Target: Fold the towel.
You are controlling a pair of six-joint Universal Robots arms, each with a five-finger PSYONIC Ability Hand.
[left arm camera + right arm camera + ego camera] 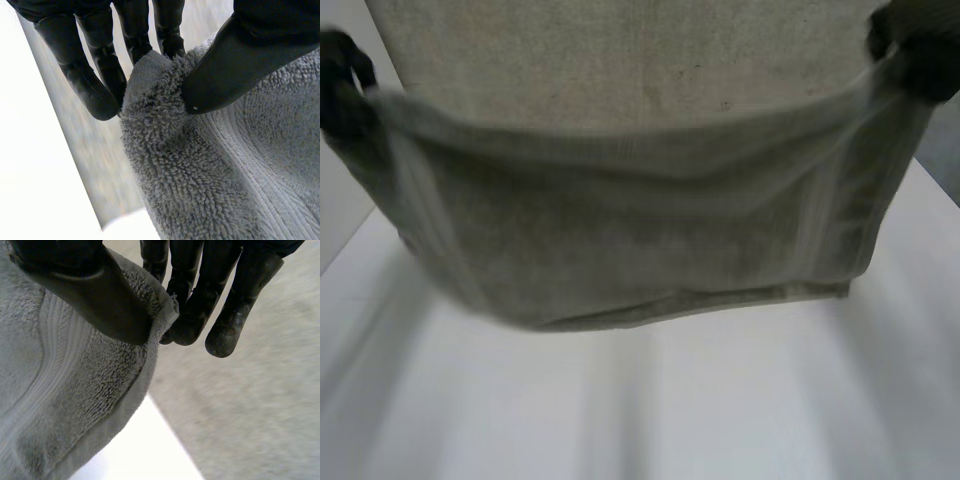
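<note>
Item: grey terry-cloth towel [640,250]. You are holding it lifted, sagging between both hands above white table [740,410].
Left hand [342,95]: thumb and fingers [95,85] pinching one corner.
Right hand [920,60]: pinching opposite corner likewise.
Progress, judging: first fold underway, nothing laid flat yet; laying down and further folds remaining.

Grey towel [640,240] with paler ribbed bands near its ends, white table [720,410], black left hand [225,60], black right hand [200,295]
</note>
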